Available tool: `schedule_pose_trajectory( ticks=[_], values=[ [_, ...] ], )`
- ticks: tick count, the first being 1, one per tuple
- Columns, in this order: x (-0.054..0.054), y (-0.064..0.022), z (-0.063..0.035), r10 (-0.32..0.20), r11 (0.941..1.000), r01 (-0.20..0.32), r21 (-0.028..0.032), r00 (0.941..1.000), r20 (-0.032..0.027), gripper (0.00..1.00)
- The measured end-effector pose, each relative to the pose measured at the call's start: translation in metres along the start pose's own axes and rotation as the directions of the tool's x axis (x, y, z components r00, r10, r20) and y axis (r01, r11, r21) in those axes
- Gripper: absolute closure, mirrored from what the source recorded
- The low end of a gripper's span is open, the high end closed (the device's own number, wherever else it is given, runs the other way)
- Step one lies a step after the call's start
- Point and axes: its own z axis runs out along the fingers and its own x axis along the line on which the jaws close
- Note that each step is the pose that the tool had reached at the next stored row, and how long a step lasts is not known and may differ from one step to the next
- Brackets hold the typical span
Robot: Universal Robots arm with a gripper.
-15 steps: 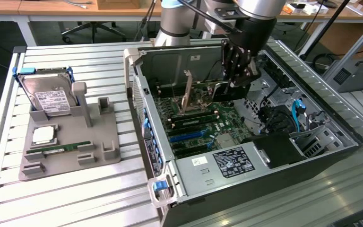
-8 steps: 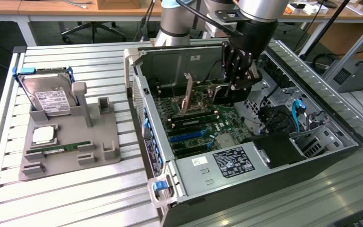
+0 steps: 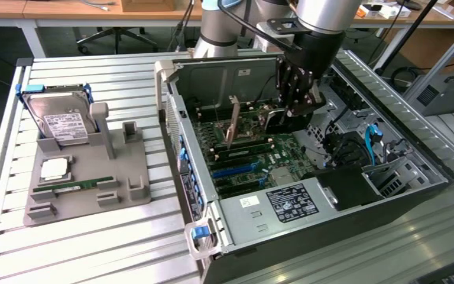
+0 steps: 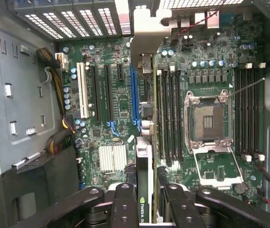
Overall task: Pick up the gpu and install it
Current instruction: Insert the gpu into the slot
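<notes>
One arm reaches down into the open case (image 3: 235, 207) in the exterior view. Its gripper (image 3: 294, 112) sits low over the motherboard (image 3: 243, 163), near the back wall. A dark slab hangs under the fingers: the gpu (image 3: 274, 121). It is inside the case, well apart from the tray (image 3: 93, 198) on the exterior view's left, where the drive (image 3: 61, 121) and memory stick (image 3: 73, 186) sit.

From the wrist view the gpu (image 4: 143, 156) shows edge-on. It is a thin strip running from between the fingers (image 4: 125, 206) toward the rear grille, with its silver bracket (image 4: 147, 28) at that far end. The gripper (image 4: 147, 199) is clamped on the card's two flat faces. The card stands just beside the long blue slot (image 4: 134, 95). I cannot tell whether its contact edge has entered any slot.

The card looks light and stiff, but thin and fragile, so side force could probably flex the board or knock parts off it. The black face may be a little slick. A hold on the flat faces along the upper edge, clear of the contact edge and the bracket, seems the safest place.
</notes>
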Motion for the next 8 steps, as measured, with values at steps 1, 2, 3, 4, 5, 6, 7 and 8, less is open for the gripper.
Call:
schedule_pose_trajectory(
  ticks=[1, 2, 3, 4, 5, 6, 7, 8],
  values=[
    [0.0000, 0.0004, 0.0017, 0.000, 1.0000, 0.000, 0.0001, 1.0000, 0.0000, 0.73],
    [0.0000, 0.0007, 0.0033, 0.000, 1.0000, 0.000, 0.0001, 1.0000, 0.0000, 0.73],
    [-0.0001, 0.0010, 0.0050, 0.000, 1.0000, 0.000, 0.0002, 1.0000, 0.0000, 0.73],
    [-0.0001, 0.0011, 0.0063, 0.000, 1.0000, 0.000, 0.0002, 1.0000, 0.0001, 0.73],
    [-0.0001, 0.0012, 0.0074, 0.000, 1.0000, 0.000, 0.0002, 1.0000, 0.0000, 0.73],
    [-0.0002, 0.0015, 0.0086, 0.000, 1.0000, 0.000, 0.0001, 1.0000, -0.0001, 0.73],
    [-0.0002, 0.0017, 0.0098, 0.000, 1.0000, 0.000, 0.0002, 1.0000, 0.0000, 0.73],
    [-0.0002, 0.0019, 0.0110, 0.000, 1.0000, 0.000, 0.0002, 1.0000, -0.0001, 0.73]
  ],
)
